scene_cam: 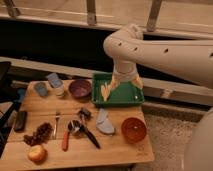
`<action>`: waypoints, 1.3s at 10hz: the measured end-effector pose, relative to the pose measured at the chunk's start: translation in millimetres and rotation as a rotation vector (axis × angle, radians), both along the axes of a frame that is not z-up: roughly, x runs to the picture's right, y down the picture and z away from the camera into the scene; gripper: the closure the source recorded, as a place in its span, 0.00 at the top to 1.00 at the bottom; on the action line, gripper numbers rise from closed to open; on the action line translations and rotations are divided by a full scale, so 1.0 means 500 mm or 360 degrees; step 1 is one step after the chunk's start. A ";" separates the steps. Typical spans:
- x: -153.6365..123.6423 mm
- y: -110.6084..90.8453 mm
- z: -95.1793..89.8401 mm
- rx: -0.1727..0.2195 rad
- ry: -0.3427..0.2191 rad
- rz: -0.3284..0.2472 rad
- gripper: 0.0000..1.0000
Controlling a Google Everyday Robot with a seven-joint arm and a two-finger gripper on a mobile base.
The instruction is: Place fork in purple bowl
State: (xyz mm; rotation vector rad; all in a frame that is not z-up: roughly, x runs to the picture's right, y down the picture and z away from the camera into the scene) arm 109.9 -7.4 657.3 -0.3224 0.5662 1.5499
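While tool (121, 86) hangs over tray (128, 98), fork (57, 122) on wooden table (119, 147), dark wall (50, 45) behind

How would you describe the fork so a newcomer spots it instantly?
On the left half of the wooden table, far from the gripper over the green tray, the fork lies beside the grapes. It is slim, all-metal, unlike the orange-handled utensil nearby.

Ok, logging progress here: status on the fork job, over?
Robot's end effector over green tray, far from fork. It lies on the wooden table, outside purple bowl. Orange-handled utensil right beside it.
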 end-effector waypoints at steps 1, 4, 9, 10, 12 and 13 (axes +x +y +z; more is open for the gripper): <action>0.000 0.000 0.000 0.0000 0.0000 0.0000 0.80; 0.000 0.000 0.000 0.0000 0.0000 0.0000 0.80; 0.001 0.000 0.000 0.0000 0.0001 0.0001 0.80; 0.001 0.000 0.000 0.0001 0.0001 0.0000 0.80; -0.005 -0.003 -0.006 0.0038 -0.0014 -0.0050 0.80; -0.018 -0.010 -0.008 0.0075 -0.0032 -0.0094 0.80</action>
